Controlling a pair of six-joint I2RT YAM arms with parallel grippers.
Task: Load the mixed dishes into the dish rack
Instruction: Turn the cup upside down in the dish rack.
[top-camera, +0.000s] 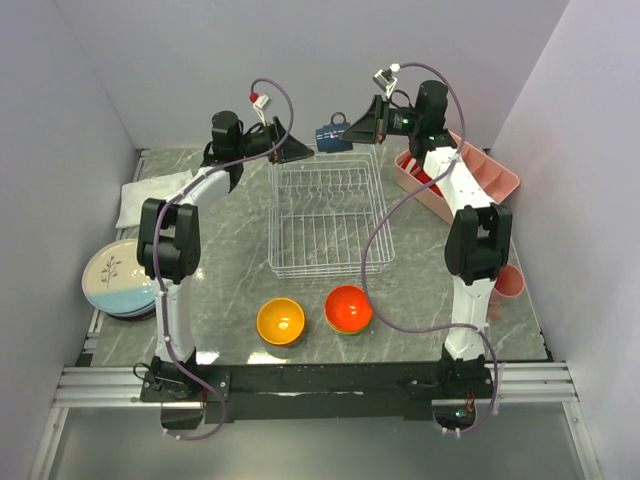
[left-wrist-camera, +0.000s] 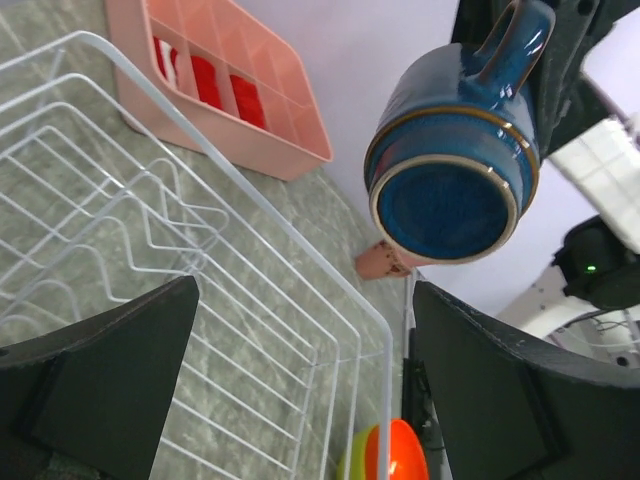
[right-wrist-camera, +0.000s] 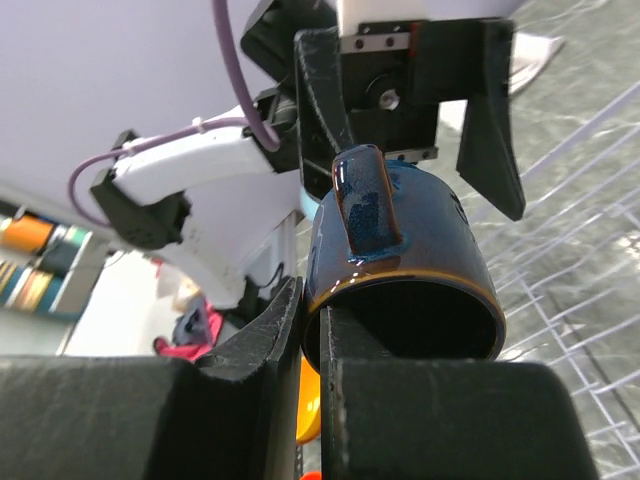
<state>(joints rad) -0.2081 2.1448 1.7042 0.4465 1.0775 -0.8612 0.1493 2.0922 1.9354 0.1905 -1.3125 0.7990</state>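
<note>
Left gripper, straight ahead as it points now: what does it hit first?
Likely the navy mug pinched in the right gripper, just ahead of the open left gripper. Depth is unclear; it may pass under it.

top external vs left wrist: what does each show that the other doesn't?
Only top external: the stack of plates at the table's left edge and the white folded cloth behind it.
Only left wrist: the glazed blue underside of the navy mug, seen from below.
Both: the mug held in the air near the far end of the white wire dish rack, the pink compartment tray and the red-orange bowl.
</note>
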